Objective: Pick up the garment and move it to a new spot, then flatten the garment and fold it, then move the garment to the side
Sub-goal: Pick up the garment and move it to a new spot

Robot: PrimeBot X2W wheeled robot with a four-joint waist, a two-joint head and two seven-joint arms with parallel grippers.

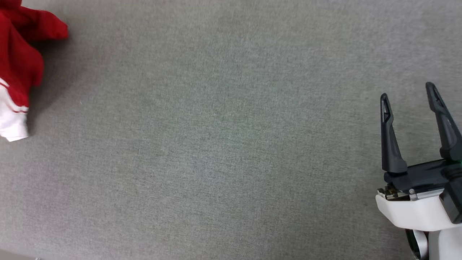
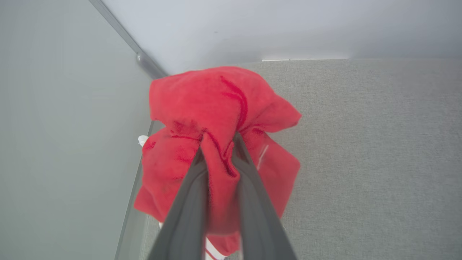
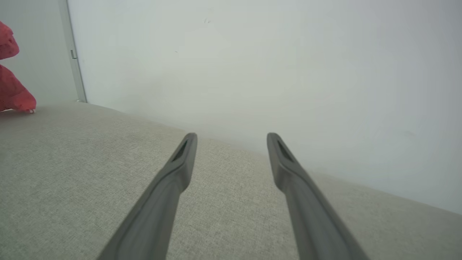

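The left gripper [image 2: 218, 139] is pinching the garment [image 2: 216, 97]: its two dark fingers [image 2: 187, 202] are pressing together on a fold of red cloth, and this fold is running down between them toward the wrist. The rest of the garment is bunching around the fingertips. A rounded red lump is sitting just beyond the tips, and more red cloth is hanging on both sides of the fingers. A small bit of white is peeking out at the left edge of the lump, and a piece of red-and-white striped trim [image 2: 211, 252] is showing low between the fingers, close to the wrist. To the right of this gripper the grey cloth surface [image 2: 361, 162] is spreading out, and to its left a pale wall [image 2: 54, 126] is standing.

The right gripper [image 1: 407, 91] is staying spread, its fingers wide apart with the grey cloth surface showing between them. It is hovering over this surface, pointing toward the pale wall. The garment is well apart from it, far off to its left and a little further forward than its fingertips. In the head view the garment is hanging as a crumpled red bundle with a white sleeve [image 1: 12, 122] at the lower end, throwing a shadow on the surface on the side toward the right gripper. Whether the sleeve is touching the surface I cannot tell
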